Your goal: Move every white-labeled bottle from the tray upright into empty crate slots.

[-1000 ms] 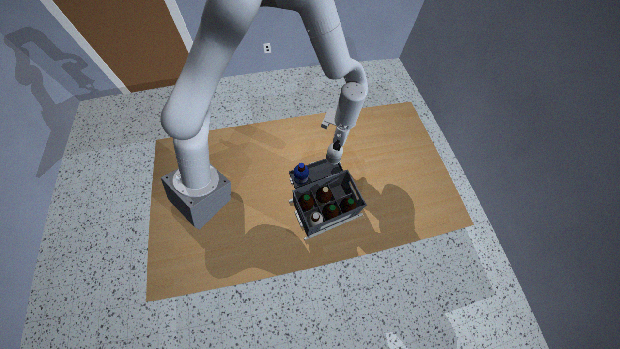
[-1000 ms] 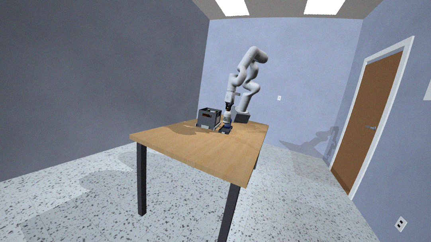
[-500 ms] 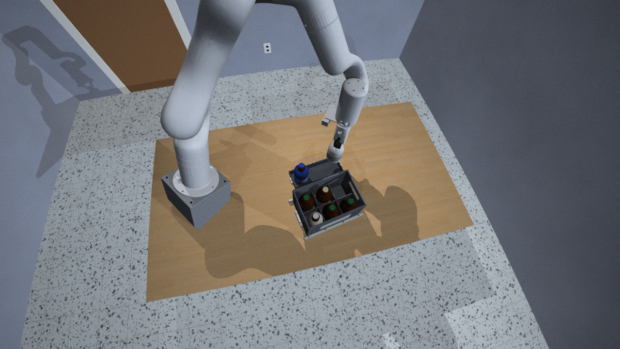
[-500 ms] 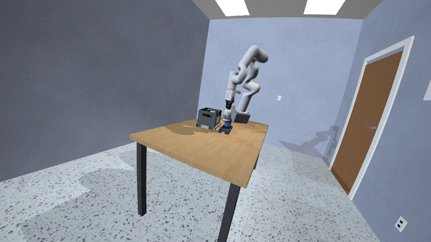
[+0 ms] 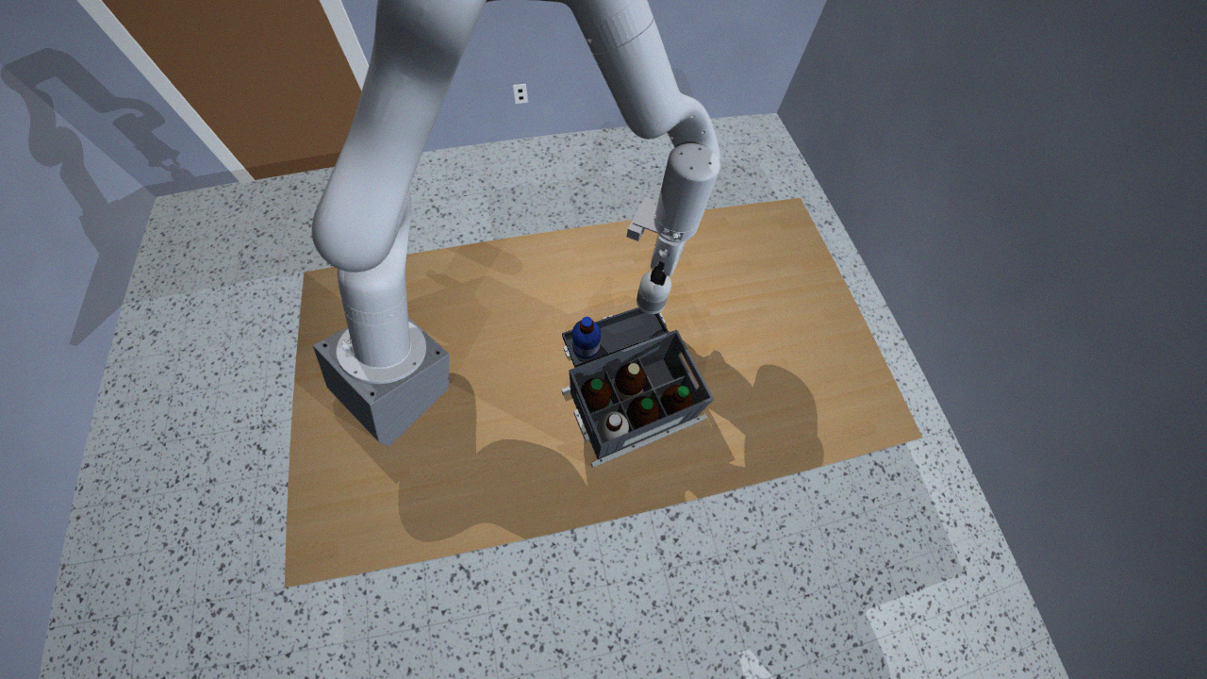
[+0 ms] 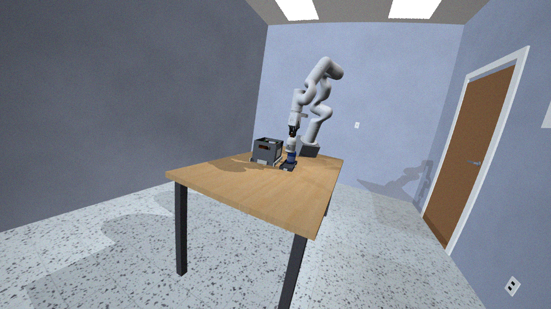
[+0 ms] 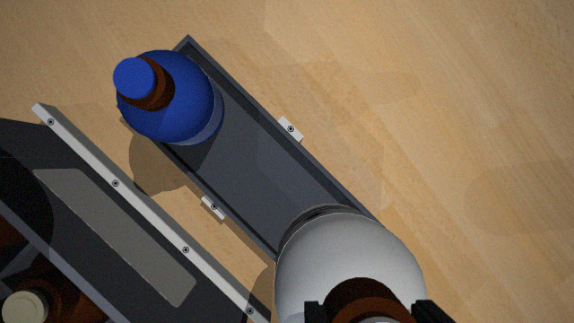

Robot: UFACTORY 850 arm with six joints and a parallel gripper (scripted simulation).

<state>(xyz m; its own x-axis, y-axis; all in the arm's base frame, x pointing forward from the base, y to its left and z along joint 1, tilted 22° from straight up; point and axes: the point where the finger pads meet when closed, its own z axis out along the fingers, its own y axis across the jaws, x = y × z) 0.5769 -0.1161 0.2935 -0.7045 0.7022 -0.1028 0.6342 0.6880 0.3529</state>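
My gripper [image 5: 658, 274] [image 6: 292, 132] [image 7: 368, 311] is shut on the neck of a white-labeled bottle [image 5: 653, 292] [image 6: 290, 145] [image 7: 350, 251]. The bottle hangs about upright above the right end of the tray [image 5: 626, 327] [image 6: 287, 166] [image 7: 256, 157], clear of it. A blue-labeled bottle [image 5: 586, 339] [image 6: 291, 157] [image 7: 179, 108] stands at the tray's left end. The crate [image 5: 707, 398] [image 6: 260, 154] [image 7: 90, 233] is beside the tray. Its slot in the right corner nearest the tray looks empty. Another white-labeled bottle [image 5: 614, 427] stands in its near left slot.
The crate also holds a cream-capped bottle [image 5: 630, 379] and green-capped bottles [image 5: 596, 391] [image 5: 645, 411] [image 5: 677, 397]. The crate's walls and dividers rise around the slots. White strips and small blocks border the crate and tray on the wooden table [image 5: 801, 338] [image 6: 256, 183].
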